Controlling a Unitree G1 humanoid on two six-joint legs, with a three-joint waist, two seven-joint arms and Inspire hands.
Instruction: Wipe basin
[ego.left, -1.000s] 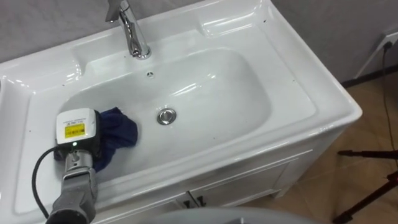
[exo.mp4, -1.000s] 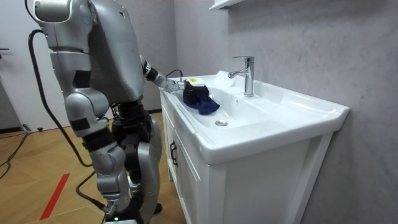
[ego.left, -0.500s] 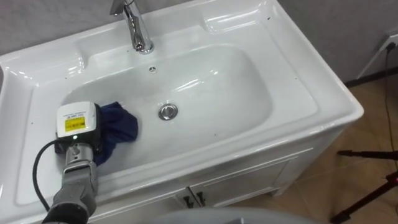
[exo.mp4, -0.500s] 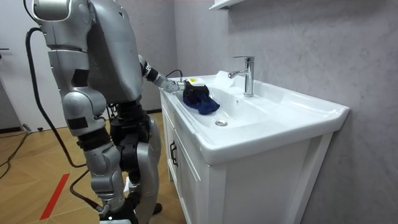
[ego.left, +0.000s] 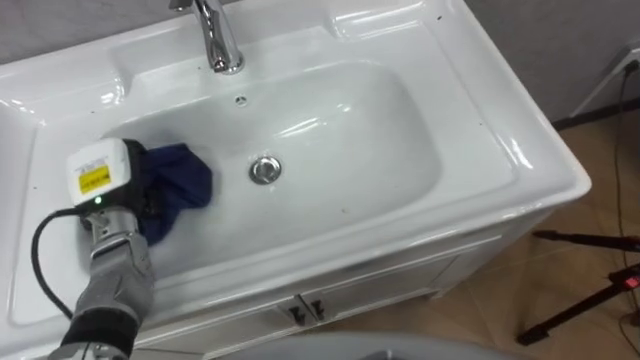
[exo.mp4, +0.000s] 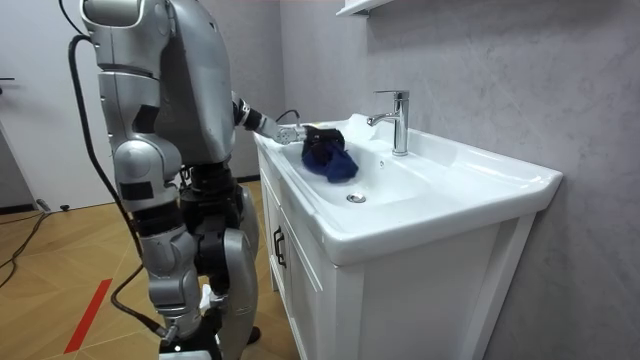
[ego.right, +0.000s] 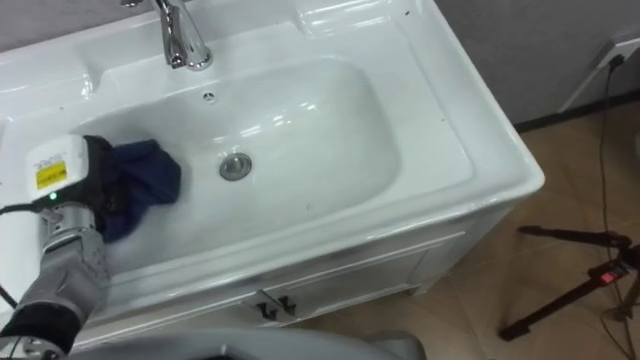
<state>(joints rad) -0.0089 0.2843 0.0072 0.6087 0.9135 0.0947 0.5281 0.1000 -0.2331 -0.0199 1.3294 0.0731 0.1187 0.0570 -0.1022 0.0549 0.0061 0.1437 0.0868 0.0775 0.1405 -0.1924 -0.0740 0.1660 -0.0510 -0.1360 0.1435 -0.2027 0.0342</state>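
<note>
Grey plastered wall (exo.mp4: 480, 90) and pale wooden floor (exo.mp4: 60, 250) frame the room view. The robot stands at the left end of a white vanity cabinet (exo.mp4: 400, 300), its left arm reaching over the rim. On top sits the white ceramic basin (ego.left: 520, 150), a wide rectangular bowl that spans the eye views from upper left to right of centre. A chrome faucet (ego.left: 220, 45) stands at the top edge.

The crumpled dark blue cloth (ego.left: 182, 185) lies on the left slope of the bowl, left of centre in the frame. The left robot hand (ego.left: 108, 185) bears on its near side. Its fingers are buried in the folds, and they clasp the cloth.

Compared with a second ago, the room view shows hand and cloth carried up and toward the faucet, away from the front rim. A wiping stroke along the left wall therefore seems under way, and most of the bowl to the right looks yet to be covered.

The round metal drain (ego.left: 264, 170) sits just right of the cloth, apart from it. A few tiny dark specks (ego.left: 478, 125) dot the right rim.
</note>
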